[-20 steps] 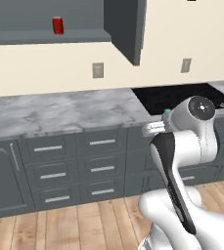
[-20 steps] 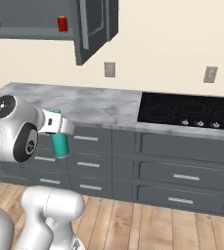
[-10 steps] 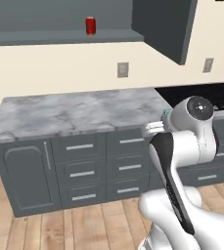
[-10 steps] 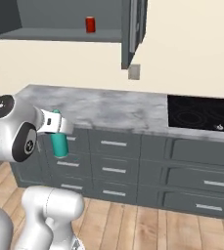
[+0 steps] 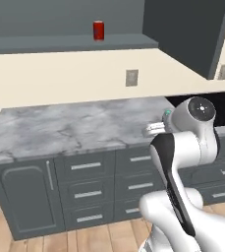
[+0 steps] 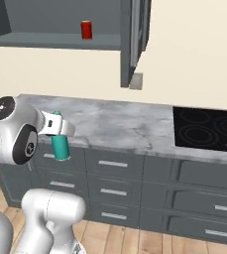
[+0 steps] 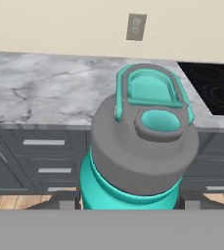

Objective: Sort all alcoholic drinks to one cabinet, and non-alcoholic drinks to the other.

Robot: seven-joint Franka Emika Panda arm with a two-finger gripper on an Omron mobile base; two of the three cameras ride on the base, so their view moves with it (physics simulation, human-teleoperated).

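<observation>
The short red soda can with a silver top (image 5: 98, 30) already stands on the shelf floor of the open dark grey overhead cabinet (image 5: 70, 44), toward its right end. The teal cylindrical bottle with a grey looped cap (image 7: 140, 146) is not yet shelved: the two-finger gripper (image 6: 60, 133) pinches it, upright, in front of the grey marble counter (image 5: 70, 129).

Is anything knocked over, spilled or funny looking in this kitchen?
Nothing stands out. The red soda can stands upright on the open cabinet shelf, the teal bottle is upright in the tool, and the counter shows no spill.
</observation>
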